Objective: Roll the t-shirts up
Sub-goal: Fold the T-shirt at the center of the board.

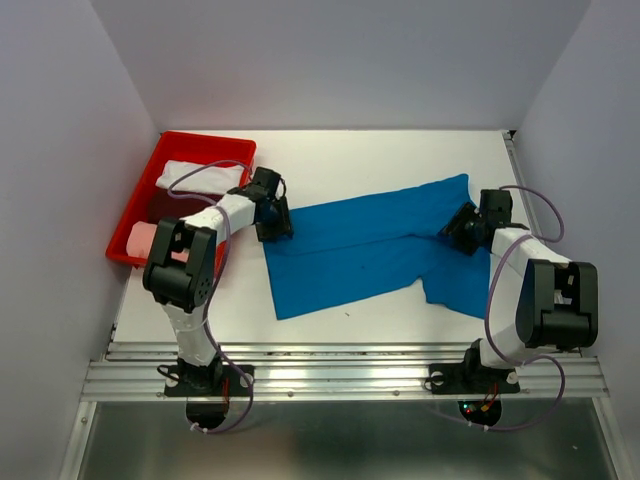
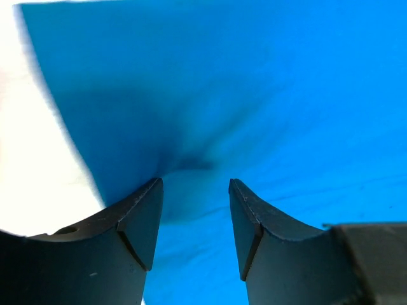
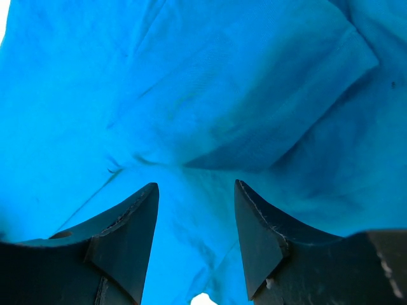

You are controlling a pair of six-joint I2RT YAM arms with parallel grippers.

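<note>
blue t-shirt [image 1: 370,250] | flat | long axis left-right, right end farther back

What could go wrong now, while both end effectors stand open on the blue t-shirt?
1. The left end effector stands close to the edge of the blue t-shirt, with the white table just beside it; it may pinch only a thin hem, which could slip.
2. The right end effector is above overlapping folds; it may catch only the top layer.
3. The t-shirt lies slanted and creased, so the roll may come out uneven.
</note>
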